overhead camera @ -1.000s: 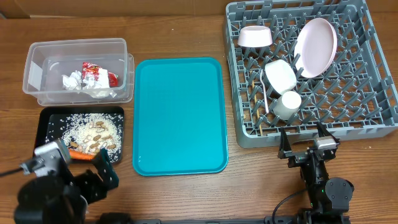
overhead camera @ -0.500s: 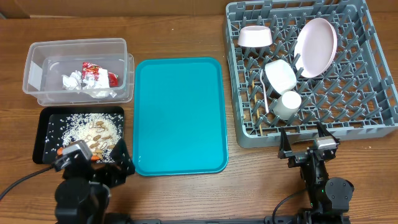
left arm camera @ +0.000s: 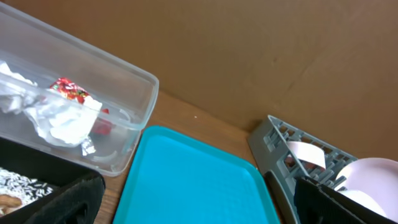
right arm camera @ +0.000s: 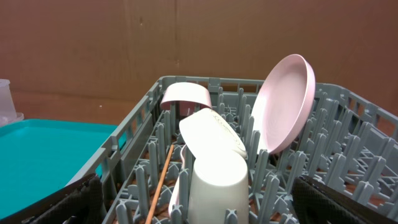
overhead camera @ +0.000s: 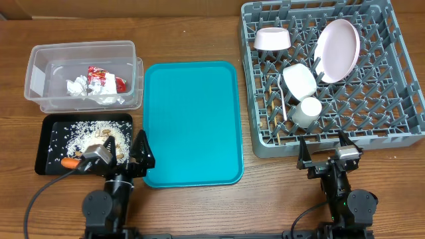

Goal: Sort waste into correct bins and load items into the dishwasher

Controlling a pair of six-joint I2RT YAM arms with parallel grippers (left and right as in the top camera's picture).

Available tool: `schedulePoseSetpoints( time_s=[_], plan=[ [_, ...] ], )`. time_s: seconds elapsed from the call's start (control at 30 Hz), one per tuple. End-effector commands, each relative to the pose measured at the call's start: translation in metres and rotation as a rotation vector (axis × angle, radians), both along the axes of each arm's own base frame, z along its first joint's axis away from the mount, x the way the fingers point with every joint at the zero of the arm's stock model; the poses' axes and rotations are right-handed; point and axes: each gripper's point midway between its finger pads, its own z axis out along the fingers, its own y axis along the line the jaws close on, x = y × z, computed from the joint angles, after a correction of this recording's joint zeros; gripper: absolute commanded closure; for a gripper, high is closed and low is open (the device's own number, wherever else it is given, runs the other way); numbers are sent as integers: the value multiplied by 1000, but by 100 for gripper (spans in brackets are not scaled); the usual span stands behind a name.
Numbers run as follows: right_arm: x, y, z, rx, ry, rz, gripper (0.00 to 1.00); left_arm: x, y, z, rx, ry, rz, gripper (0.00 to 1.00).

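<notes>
My left gripper (overhead camera: 114, 158) and right gripper (overhead camera: 325, 154) both gape wide, holding nothing. The plate (overhead camera: 337, 41), 2 bowls (overhead camera: 272, 38) and cup (overhead camera: 307, 111) sit in the rack (overhead camera: 398, 99).

Wooden table (overhead camera: 192, 33) bears clear tub (overhead camera: 80, 45), black tray (overhead camera: 44, 143), teal tray (overhead camera: 191, 123); rack (overhead camera: 385, 106) (right).

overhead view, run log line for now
rack: plate, bowls, cup; tub: napkin, wrapper; black tray: rice, carrot; left end effector, right end effector: open
</notes>
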Motion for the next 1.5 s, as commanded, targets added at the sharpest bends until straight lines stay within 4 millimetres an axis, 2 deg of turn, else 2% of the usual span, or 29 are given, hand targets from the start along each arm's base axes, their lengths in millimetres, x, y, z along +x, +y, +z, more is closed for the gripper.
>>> schedulePoseSetpoints(
  time_s=[0.0,0.2,0.43,0.7,1.47],
  plan=[
    [0,0,-1,7,-5,2,0,-1,-2,-15,-15,-11,-15,0],
    [0,0,-1,7,-5,2,0,-4,4,-33,23,20,17,0],
    [0,0,-1,7,-5,3,0,-4,4,-34,344,7,0,0],
    [0,0,-1,7,-5,3,0,-4,-5,-34,509,-10,-47,0],
    [0,0,-1,7,-5,2,0,-4,-8,-34,500,-13,-59,0]
  ],
)
